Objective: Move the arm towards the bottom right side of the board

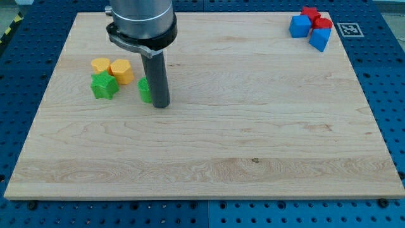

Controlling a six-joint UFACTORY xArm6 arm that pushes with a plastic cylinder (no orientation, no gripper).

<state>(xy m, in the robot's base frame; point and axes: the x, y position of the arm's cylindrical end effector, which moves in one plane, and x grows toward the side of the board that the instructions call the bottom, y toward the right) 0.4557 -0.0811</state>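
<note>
Wooden bench (253,145) noted; my tip (162,105) touches a green block (145,90), grasping nothing. Travel pending: next move runs toward the view's bottom right.

My tip (162,105) stands on the pale wooden board (209,164) in its upper-left part, touching a small green block (145,90), shape hidden behind the rod, on the view's left side of the rod. Further left, closely grouped, sit a green star-shaped block (104,86), a yellow hexagonal block (122,71) and a rounded yellow block (100,64). From the tip toward the view's bottom right the board lies open; the only other obstacles, two blue blocks (300,26) (320,39) and two red blocks (309,12) (323,24), cluster in the top right corner, well apart.
</note>
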